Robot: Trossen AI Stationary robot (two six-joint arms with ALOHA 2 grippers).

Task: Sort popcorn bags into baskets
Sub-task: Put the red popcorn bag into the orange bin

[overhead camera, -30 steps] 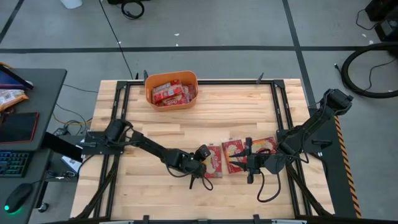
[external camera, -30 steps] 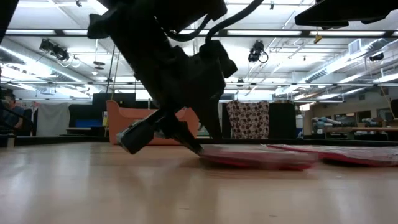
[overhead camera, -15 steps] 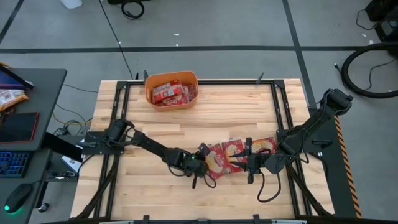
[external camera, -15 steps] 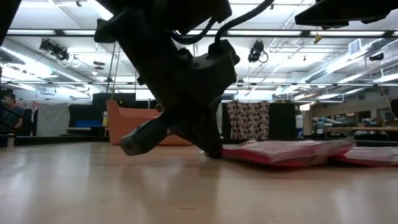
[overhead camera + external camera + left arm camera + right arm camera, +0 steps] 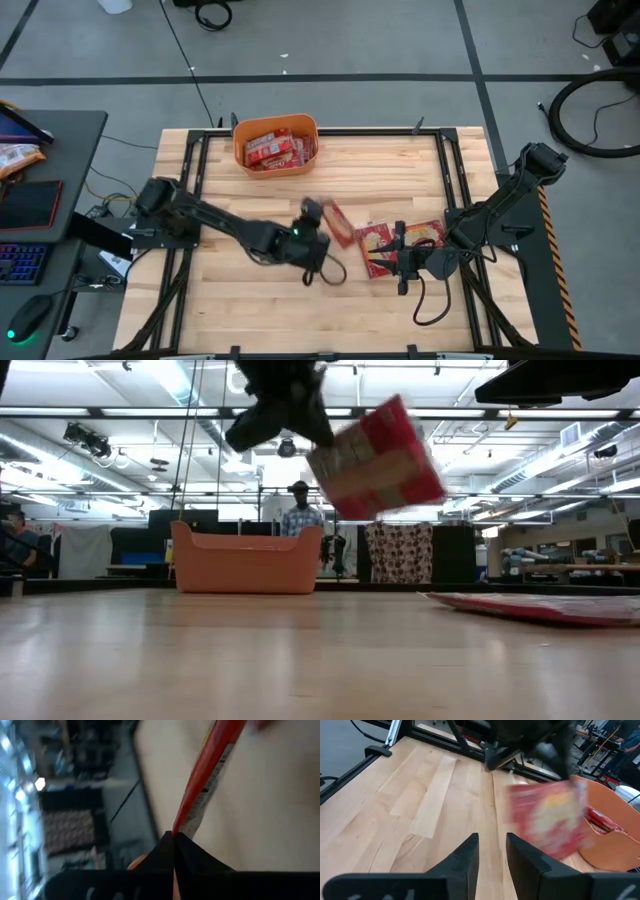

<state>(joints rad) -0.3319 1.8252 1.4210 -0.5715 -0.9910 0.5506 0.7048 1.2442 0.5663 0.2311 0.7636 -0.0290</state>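
Note:
My left gripper (image 5: 314, 214) is shut on a red popcorn bag (image 5: 338, 226) with a yellow panel, held high over the table's middle (image 5: 380, 460). Two more popcorn bags (image 5: 375, 247) (image 5: 425, 234) lie flat on the table at the right. My right gripper (image 5: 399, 256) stands part open high above them, with nothing between its fingers (image 5: 492, 854). The orange basket (image 5: 276, 146) stands at the far edge and holds several red bags. My left gripper pinches the bag's thin edge (image 5: 181, 820) between its two shut fingers, reaching it from the table's left side. The bag is lifted clear of the table, tilted, and sticks out beyond the fingertips toward the right.
Black frame rails (image 5: 450, 170) run along the table's sides. A desk with a keyboard (image 5: 20, 262) and an orange-and-white packet (image 5: 15, 156) stands to the left. A person (image 5: 300, 516) stands in the room beyond the basket. Bare wood lies between the basket and the bags.
My left gripper has shut on the left edge of the leftmost bag on the table. It has then risen and gone toward the far edge. The bag has come off the table, clear of the other two, and tipped up at an angle.

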